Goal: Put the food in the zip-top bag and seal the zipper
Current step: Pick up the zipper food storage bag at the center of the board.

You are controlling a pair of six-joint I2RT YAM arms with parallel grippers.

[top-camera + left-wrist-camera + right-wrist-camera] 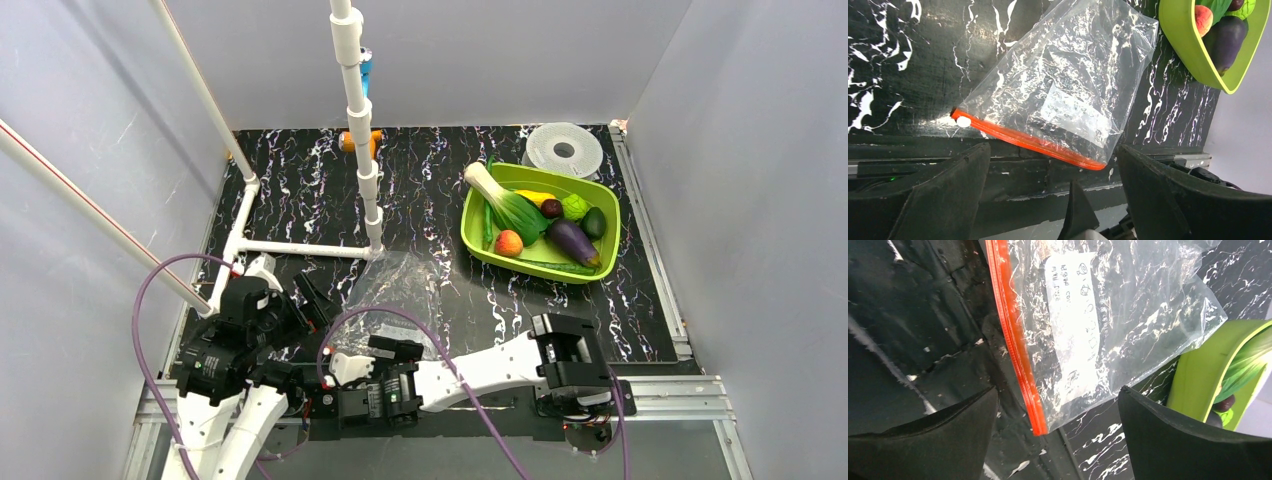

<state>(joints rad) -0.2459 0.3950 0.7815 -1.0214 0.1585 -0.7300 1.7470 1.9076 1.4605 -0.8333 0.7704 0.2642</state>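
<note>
The clear zip-top bag [395, 285] lies flat and empty on the black marbled table, its red-orange zipper [1028, 142] along the near edge and a white label [1075, 320] facing up. The food sits in the lime-green tray [480, 250]: peach [508, 243], yellow piece [535, 197], plum [551, 208], leafy ball [574, 207], avocado [594, 222] and green pods [487, 225]. My left gripper [315, 305] is open just left of the bag, with the zipper ahead of its fingers [948, 195]. My right gripper [392, 347] is open at the near edge, one zipper end [1040, 427] between its jaws, untouched.
A white pipe frame [300, 247] stands at the left and a pipe post [360, 130] rises behind the bag. A white round spool [563, 150] sits behind the tray. A purple eggplant [572, 242] and a leafy stalk [505, 200] also lie in the tray. White walls close in the table.
</note>
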